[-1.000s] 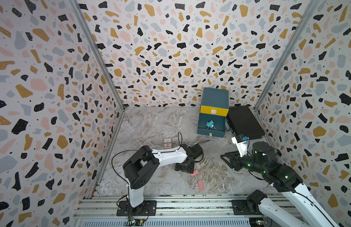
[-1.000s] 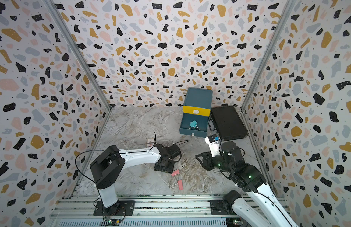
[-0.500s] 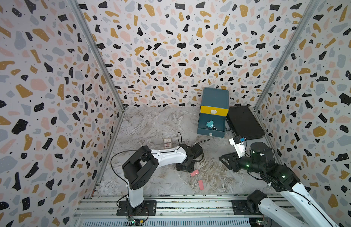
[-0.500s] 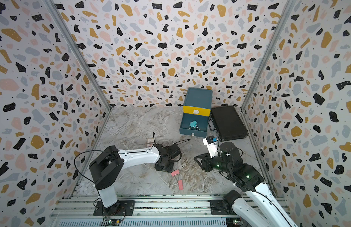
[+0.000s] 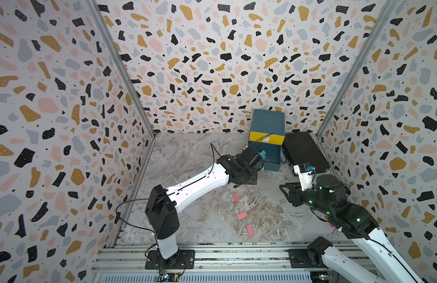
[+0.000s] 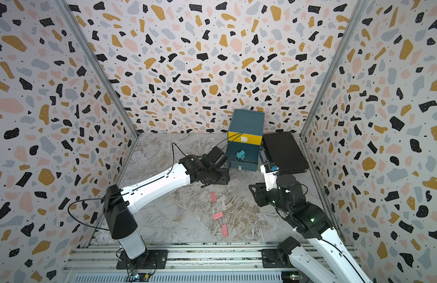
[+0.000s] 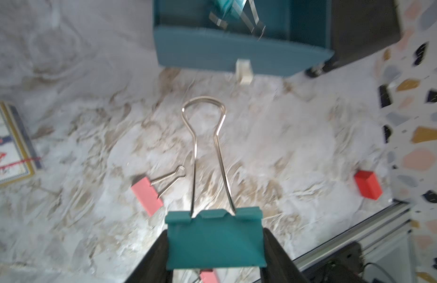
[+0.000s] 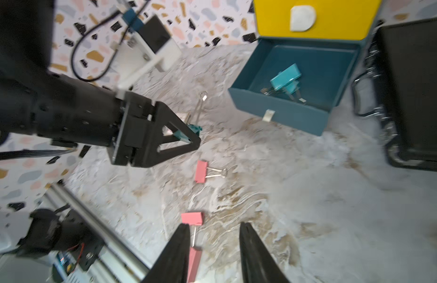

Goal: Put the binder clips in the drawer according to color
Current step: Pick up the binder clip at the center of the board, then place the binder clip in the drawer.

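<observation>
Binder clips lie in three places. In the left wrist view, a printed rectangular card box [image 7: 9, 144] sits at the left edge on the marbled floor [image 7: 286, 147]. At lower centre the left gripper [image 7: 215, 247] is clamped on a teal binder clip [image 7: 215, 241] of folded sheet metal. Its black fingers [image 7: 156, 257] press the clip's two narrow ends, and a silver wire handle loops toward the frame's top. A small red block [image 7: 368, 183] rests at the right.

In both top views three pink folded-metal clips [image 5: 242, 215] lie apart on the floor at lower centre, between the arms. Right of them and higher stands the teal box cabinet [image 5: 269, 122] with a yellow top front. The drawer [image 6: 244, 166] under that front stands open with teal clips [image 6: 240, 154] inside. The held clip is near that drawer's front, outside it. A flat black case [image 5: 303, 152] is just beside the cabinet.

In the right wrist view the right gripper [image 8: 215, 225] has its jaws apart and empty, with one pink clip just beside a fingertip.
</observation>
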`<action>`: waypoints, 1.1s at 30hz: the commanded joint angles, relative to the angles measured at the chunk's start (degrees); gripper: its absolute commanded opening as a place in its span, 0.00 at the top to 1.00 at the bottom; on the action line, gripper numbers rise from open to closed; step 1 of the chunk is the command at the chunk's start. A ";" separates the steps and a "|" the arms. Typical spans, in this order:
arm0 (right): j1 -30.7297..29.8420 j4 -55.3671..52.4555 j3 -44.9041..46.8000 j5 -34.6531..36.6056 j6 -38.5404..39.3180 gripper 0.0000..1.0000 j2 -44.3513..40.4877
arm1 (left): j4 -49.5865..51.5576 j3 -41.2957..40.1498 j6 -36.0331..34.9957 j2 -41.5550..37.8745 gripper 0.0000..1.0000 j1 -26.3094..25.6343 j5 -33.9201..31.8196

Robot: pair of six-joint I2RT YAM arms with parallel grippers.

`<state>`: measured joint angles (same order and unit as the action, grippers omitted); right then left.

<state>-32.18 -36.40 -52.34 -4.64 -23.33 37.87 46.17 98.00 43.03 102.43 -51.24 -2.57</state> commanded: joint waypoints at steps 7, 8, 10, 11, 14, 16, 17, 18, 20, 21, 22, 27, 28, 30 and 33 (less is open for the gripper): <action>0.40 -0.63 -6.38 14.17 2.14 0.62 -0.08 | -2.32 28.78 -0.76 20.29 0.55 4.72 2.76; 0.43 -0.68 -6.20 14.11 2.06 0.62 -0.38 | -2.43 31.45 -0.50 22.46 0.55 5.07 3.47; 0.45 -0.70 -5.63 13.91 1.89 0.62 -1.02 | -1.97 36.27 0.25 26.25 0.55 5.61 4.55; 0.45 -0.68 -5.21 13.80 1.80 0.62 -1.66 | -1.48 38.52 0.73 28.13 0.55 5.92 4.96; 0.49 -0.73 -4.21 13.38 1.49 0.62 -2.64 | -1.70 41.65 1.74 31.60 0.55 6.56 5.40; 0.46 -0.86 -3.76 12.79 1.32 0.62 -2.80 | -2.89 41.20 2.37 32.14 0.55 7.02 5.70; 0.54 -0.87 -3.59 12.49 1.20 0.62 -2.82 | -3.36 40.89 2.60 32.29 0.54 7.11 5.75; 0.51 -0.91 -3.43 12.30 1.06 0.63 -2.71 | -3.26 40.83 2.76 32.55 0.54 7.28 5.83; 0.47 -0.95 -3.13 12.03 0.75 0.63 -2.57 | -2.32 40.95 3.38 33.04 0.49 7.56 6.19; 0.50 -0.95 -2.99 11.78 0.66 0.62 -2.38 | -1.88 40.89 3.65 33.15 0.45 7.80 6.36; 0.48 -0.95 -2.84 11.64 0.42 0.63 -2.31 | -1.79 40.72 3.72 33.18 0.43 7.81 6.67; 0.53 -0.86 -2.68 9.65 -0.09 0.59 0.40 | -3.17 39.24 3.89 31.52 0.25 7.91 7.49; 0.58 -0.86 -2.69 8.72 -0.42 0.58 1.59 | -3.79 38.95 4.07 30.89 0.24 7.96 7.51; 0.87 -0.38 -2.66 6.99 -1.62 0.58 3.67 | -3.95 39.42 4.07 30.11 0.23 7.91 7.49; 2.30 1.94 -2.09 3.22 -4.05 0.57 7.28 | -2.26 41.13 4.08 29.52 0.26 8.22 7.51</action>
<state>-30.98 -36.29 -54.98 2.48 -24.64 42.85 44.31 137.38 47.16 135.44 -43.44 4.27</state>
